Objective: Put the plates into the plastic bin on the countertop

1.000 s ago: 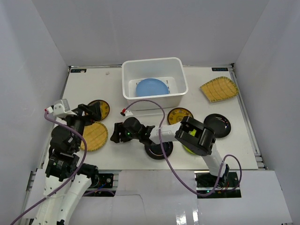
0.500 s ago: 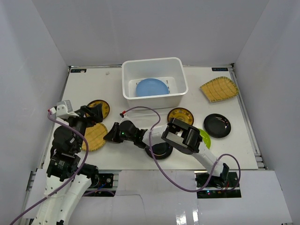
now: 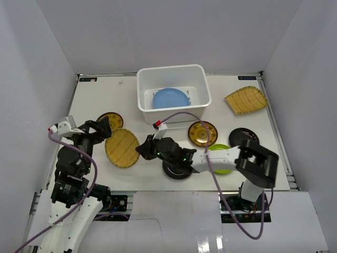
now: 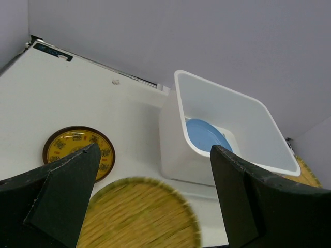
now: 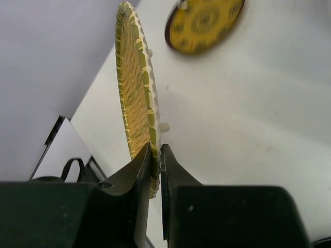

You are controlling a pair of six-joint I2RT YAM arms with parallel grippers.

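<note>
The right pincer [image 5: 155,155] grips the rim of a yellow woven plate [image 5: 135,93]; a gold-patterned plate [image 5: 204,23] lies on the bench [image 5: 248,113].

We log white rectangular plastic bin [image 3: 201,89], back-centre of off-white countertop [image 3: 100,97], light blue round plate [image 3: 170,98] flat inside | round yellow woven plate [image 3: 121,148] tilted, rim pinched, front-left | fan-shaped woven plate [image 3: 246,100] back-right | gold-patterned dark plates [image 3: 202,133], glossy black plates [image 3: 176,173], lime green plate [image 3: 225,169] flat outside.

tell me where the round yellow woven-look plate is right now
The round yellow woven-look plate is left of centre in the top view, its rim pinched by the right gripper, right beside the dark gold-patterned plate on the left.
</note>
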